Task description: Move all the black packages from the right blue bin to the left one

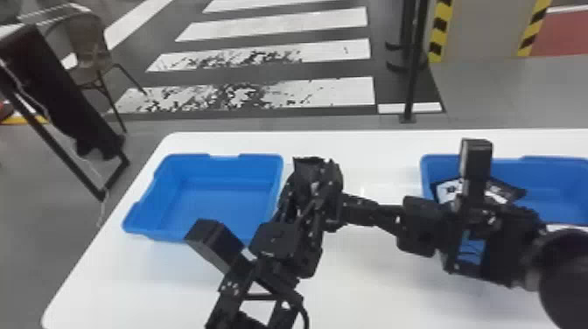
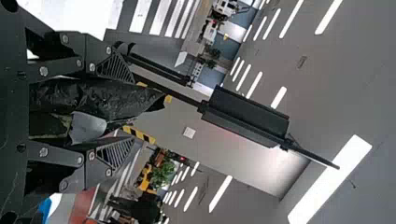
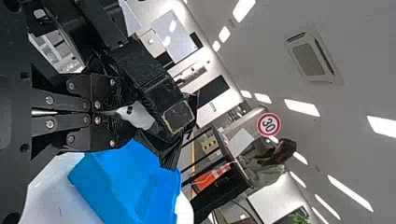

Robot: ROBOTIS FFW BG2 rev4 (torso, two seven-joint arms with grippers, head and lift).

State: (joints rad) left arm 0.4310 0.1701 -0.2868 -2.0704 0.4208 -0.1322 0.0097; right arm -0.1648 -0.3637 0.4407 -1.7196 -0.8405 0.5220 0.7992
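While my left gripper [image 2: 132, 109] and right gripper [image 3: 130, 113] clamp a glossy black plastic package [image 2: 100, 98], I see none in the blue plastic left bin [image 1: 227, 167]. The blue right bin [image 1: 547, 170] holds another [image 1: 447, 190].

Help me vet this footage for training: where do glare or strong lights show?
Head view: faint sheen on the white table between the blue bins; left wrist view: bright ceiling lights; right wrist view: more ceiling lights, plus bright reflections on a pale panel.
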